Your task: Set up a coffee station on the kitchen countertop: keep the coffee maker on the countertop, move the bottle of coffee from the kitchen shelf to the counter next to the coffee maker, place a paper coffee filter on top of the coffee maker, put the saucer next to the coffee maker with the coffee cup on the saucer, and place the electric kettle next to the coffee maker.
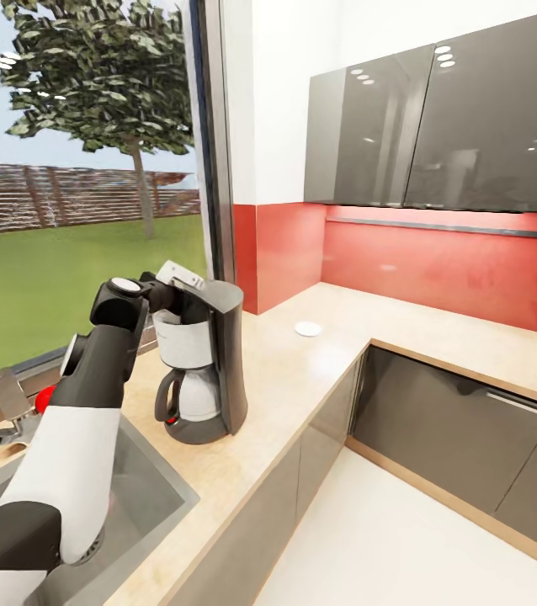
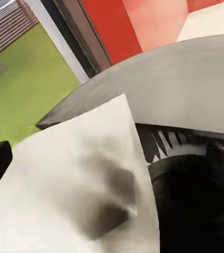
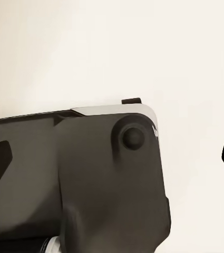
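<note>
Over the tabletop (image 1: 302,370), from the head, the left gripper (image 1: 167,286) reaches just above the coffee maker (image 1: 205,362), its fingers spread wide at a white paper filter (image 1: 180,275) tilted over the machine's top. The saucer (image 1: 308,328) lies well apart, toward the red wall from the coffee maker.

Along the left wrist, the filter (image 2: 85,184) slopes across the coffee maker's open basket (image 2: 196,200), overlapping its rim.

Along the right wrist, a dark robot part (image 3: 90,179) hangs over pale floor, and the right gripper's fingers look spread wide and empty.
</note>
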Robot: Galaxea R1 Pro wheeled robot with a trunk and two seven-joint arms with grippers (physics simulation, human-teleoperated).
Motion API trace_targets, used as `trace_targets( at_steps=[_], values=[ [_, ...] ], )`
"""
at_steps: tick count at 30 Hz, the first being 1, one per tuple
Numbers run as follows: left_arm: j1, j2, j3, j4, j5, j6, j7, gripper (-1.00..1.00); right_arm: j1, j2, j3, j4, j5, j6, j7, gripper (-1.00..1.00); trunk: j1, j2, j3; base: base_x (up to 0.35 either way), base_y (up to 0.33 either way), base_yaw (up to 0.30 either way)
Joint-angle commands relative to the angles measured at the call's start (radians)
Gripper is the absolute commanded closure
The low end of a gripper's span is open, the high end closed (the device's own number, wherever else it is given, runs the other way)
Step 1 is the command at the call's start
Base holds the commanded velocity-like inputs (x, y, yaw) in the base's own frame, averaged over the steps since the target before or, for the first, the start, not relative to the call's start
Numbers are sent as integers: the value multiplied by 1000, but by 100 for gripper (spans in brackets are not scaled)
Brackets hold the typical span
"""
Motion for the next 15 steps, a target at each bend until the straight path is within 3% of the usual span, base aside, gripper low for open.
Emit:
trace_targets(
  at_steps=[1, 15],
  values=[
    [-1, 0, 1, -1, -10, 2, -10, -100, 0, 1, -5, -1, -2, -2, 0, -100, 1, -2, -2, 0, 0, 0],
    [-1, 1, 4, -13, -10, 2, -10, -100, 0, 1, -5, -1, -2, -2, 1, -100, 1, -2, -2, 0, 0, 0]
  ],
)
